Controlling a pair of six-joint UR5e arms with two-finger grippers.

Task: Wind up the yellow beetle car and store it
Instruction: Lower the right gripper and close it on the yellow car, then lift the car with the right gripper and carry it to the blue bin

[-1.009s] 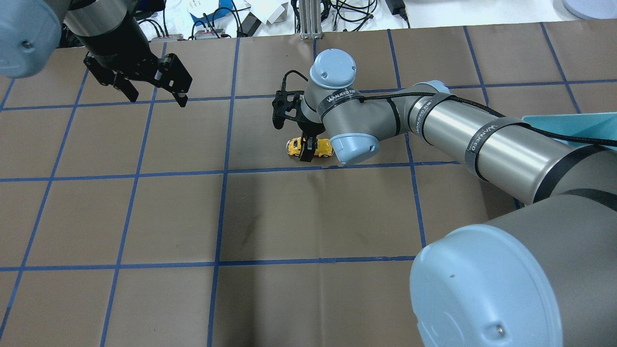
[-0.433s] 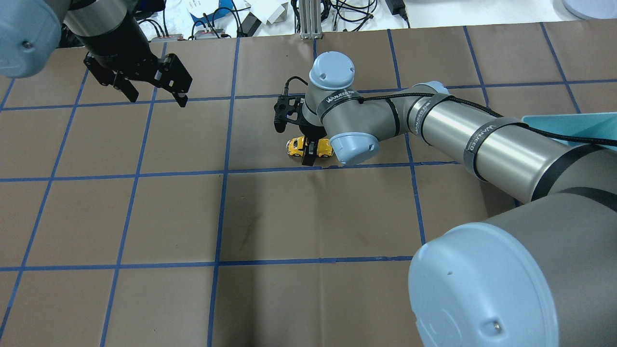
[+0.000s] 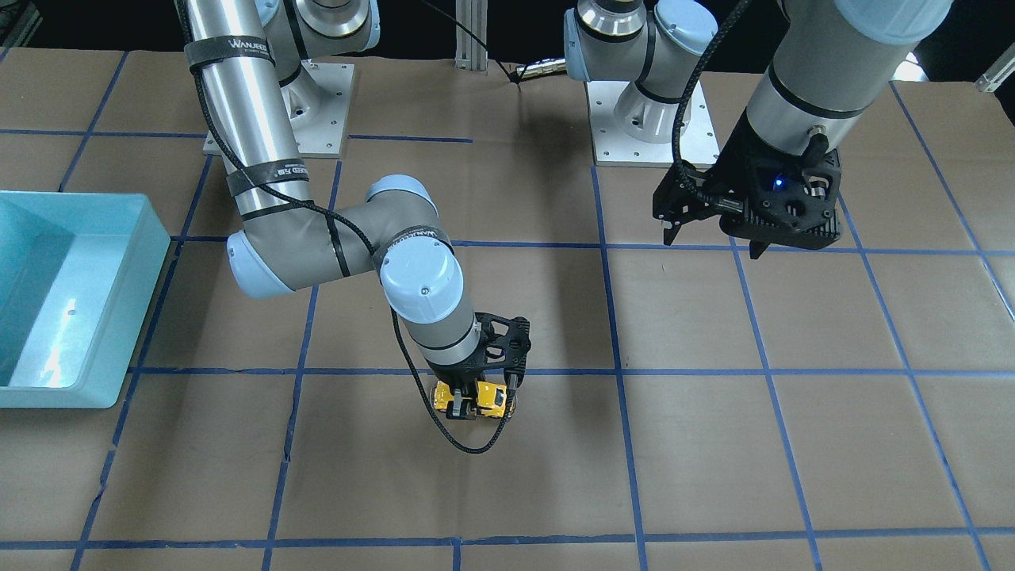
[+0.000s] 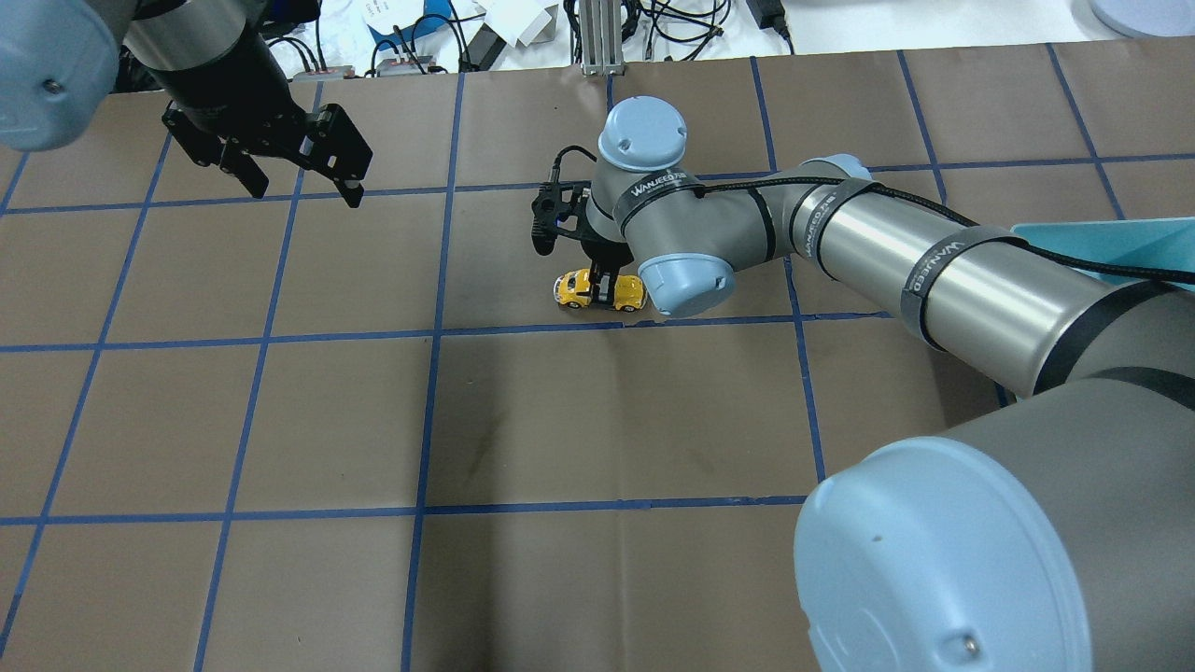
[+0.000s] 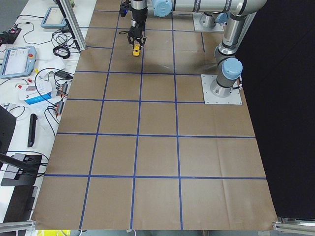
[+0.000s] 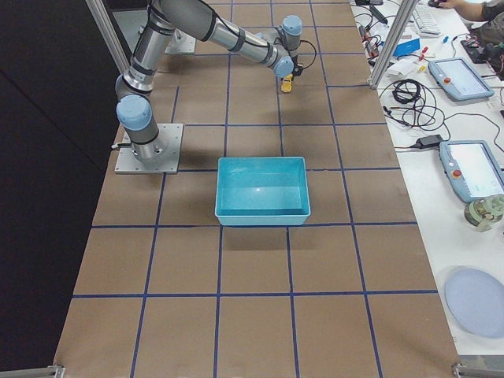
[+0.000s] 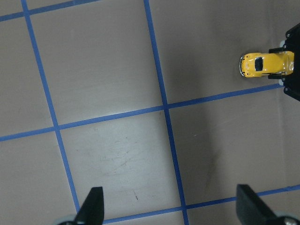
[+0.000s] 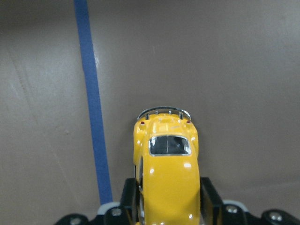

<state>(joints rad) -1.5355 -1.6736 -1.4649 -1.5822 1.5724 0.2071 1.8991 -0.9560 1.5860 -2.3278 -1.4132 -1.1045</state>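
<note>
The yellow beetle car [image 4: 581, 288] sits low on the brown paper table, near a blue tape line. My right gripper [image 4: 607, 291] points straight down and is closing on the car's sides. In the right wrist view the car [image 8: 166, 168] fills the space between the two black fingers [image 8: 130, 199]. It also shows in the front view [image 3: 476, 396] and the left wrist view [image 7: 260, 64]. My left gripper [image 4: 305, 191] is open and empty, held high over the far left of the table, well apart from the car.
A teal bin [image 3: 147, 238] stands on the robot's right side of the table; it also shows in the right-side view [image 6: 260, 213]. Blue tape lines grid the paper. Cables and devices lie past the table's far edge [image 4: 420, 37].
The right gripper's near finger has come in toward the car's side, as the jaws are closing on it. The car stays in nearly the same spot. The left arm has not moved.
</note>
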